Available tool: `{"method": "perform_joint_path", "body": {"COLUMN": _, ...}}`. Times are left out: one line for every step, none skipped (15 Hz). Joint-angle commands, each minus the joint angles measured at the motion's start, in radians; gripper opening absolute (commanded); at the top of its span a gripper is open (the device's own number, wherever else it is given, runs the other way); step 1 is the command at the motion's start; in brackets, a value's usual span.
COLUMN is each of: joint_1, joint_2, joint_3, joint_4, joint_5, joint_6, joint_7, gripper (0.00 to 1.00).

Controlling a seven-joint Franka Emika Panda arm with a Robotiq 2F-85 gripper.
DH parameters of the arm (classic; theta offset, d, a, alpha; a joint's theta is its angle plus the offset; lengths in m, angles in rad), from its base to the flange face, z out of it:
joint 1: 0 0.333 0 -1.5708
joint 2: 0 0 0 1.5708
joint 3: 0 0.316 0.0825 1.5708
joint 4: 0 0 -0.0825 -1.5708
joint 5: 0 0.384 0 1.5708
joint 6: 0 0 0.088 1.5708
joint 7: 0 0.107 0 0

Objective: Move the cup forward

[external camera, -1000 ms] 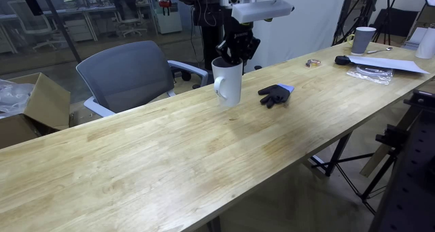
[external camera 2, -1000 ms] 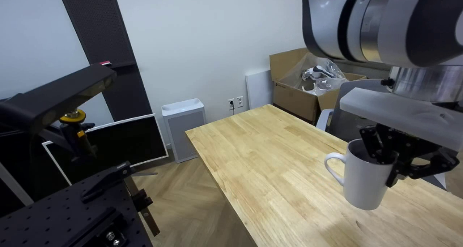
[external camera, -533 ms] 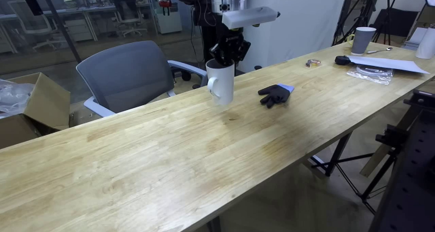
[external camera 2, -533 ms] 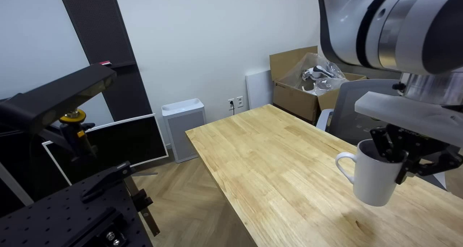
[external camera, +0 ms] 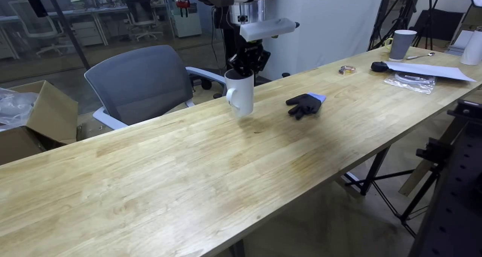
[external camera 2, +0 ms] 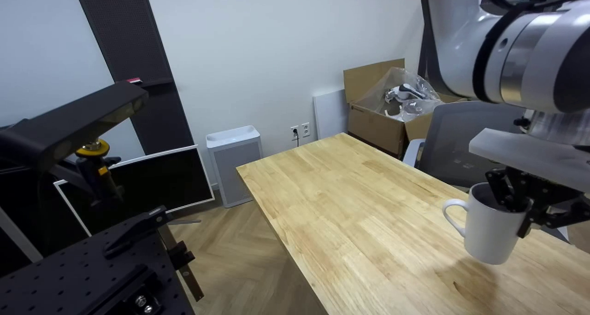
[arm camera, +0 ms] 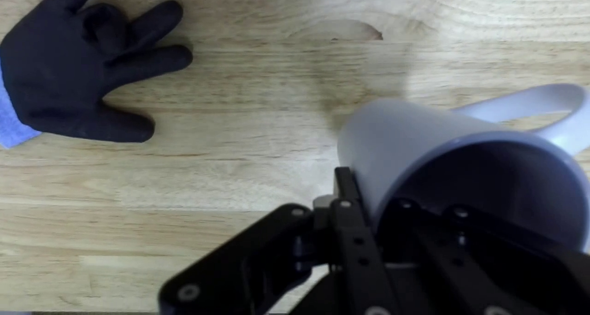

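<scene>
Pinching the side wall of the white cup, the gripper has one of its fingers on the outside and the other down inside. White cup is roughly upright, open end up; its bottom looks just clear of the wooden table, with a shadow on the tabletop below. In an exterior view the white cup is upper middle of the frame; in an exterior view the white cup is near the right edge, below mid-height. Wrist view has it right of centre, handle toward the right edge. Blue-cuffed black glove lies flat on the table, upper left of the wrist view, well apart from the white cup. Upper right of the frame in an exterior view: grey cup, spoon just beside it, sheet of paper partly over a clear plastic bag, plus a shiny item too small to tell. Grey chair stands at the table's far edge, left of centre. In an exterior view the robot arm takes the upper right, open cardboard box is right of centre, white-framed screen is on the left.
</scene>
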Motion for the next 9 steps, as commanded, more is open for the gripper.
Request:
{"method": "perform_joint_path", "body": {"joint_1": -0.03, "joint_2": 0.066, "joint_3": 0.005, "joint_4": 0.116, "joint_5": 0.0, "joint_6": -0.032, "joint_7": 0.01, "gripper": 0.02}}
{"method": "perform_joint_path", "body": {"joint_1": -0.037, "joint_2": 0.08, "joint_3": 0.006, "joint_4": 0.132, "joint_5": 0.001, "joint_6": -0.032, "joint_7": 0.009, "gripper": 0.02}}
{"method": "perform_joint_path", "body": {"joint_1": -0.045, "joint_2": 0.092, "joint_3": 0.009, "joint_4": 0.144, "joint_5": 0.003, "joint_6": -0.034, "joint_7": 0.006, "gripper": 0.02}}
{"method": "perform_joint_path", "body": {"joint_1": -0.052, "joint_2": 0.103, "joint_3": 0.011, "joint_4": 0.154, "joint_5": 0.005, "joint_6": -0.033, "joint_7": 0.005, "gripper": 0.02}}
{"method": "perform_joint_path", "body": {"joint_1": -0.058, "joint_2": 0.112, "joint_3": 0.013, "joint_4": 0.158, "joint_5": 0.006, "joint_6": -0.031, "joint_7": 0.003, "gripper": 0.02}}
{"method": "perform_joint_path", "body": {"joint_1": -0.062, "joint_2": 0.12, "joint_3": 0.015, "joint_4": 0.163, "joint_5": 0.007, "joint_6": -0.031, "joint_7": 0.003, "gripper": 0.02}}
{"method": "perform_joint_path", "body": {"joint_1": -0.063, "joint_2": 0.128, "joint_3": 0.015, "joint_4": 0.164, "joint_5": 0.006, "joint_6": -0.027, "joint_7": 0.005, "gripper": 0.02}}
{"method": "perform_joint_path", "body": {"joint_1": -0.062, "joint_2": 0.135, "joint_3": 0.013, "joint_4": 0.164, "joint_5": 0.004, "joint_6": -0.025, "joint_7": 0.008, "gripper": 0.02}}
{"method": "perform_joint_path", "body": {"joint_1": -0.061, "joint_2": 0.141, "joint_3": 0.012, "joint_4": 0.164, "joint_5": 0.002, "joint_6": -0.022, "joint_7": 0.009, "gripper": 0.02}}
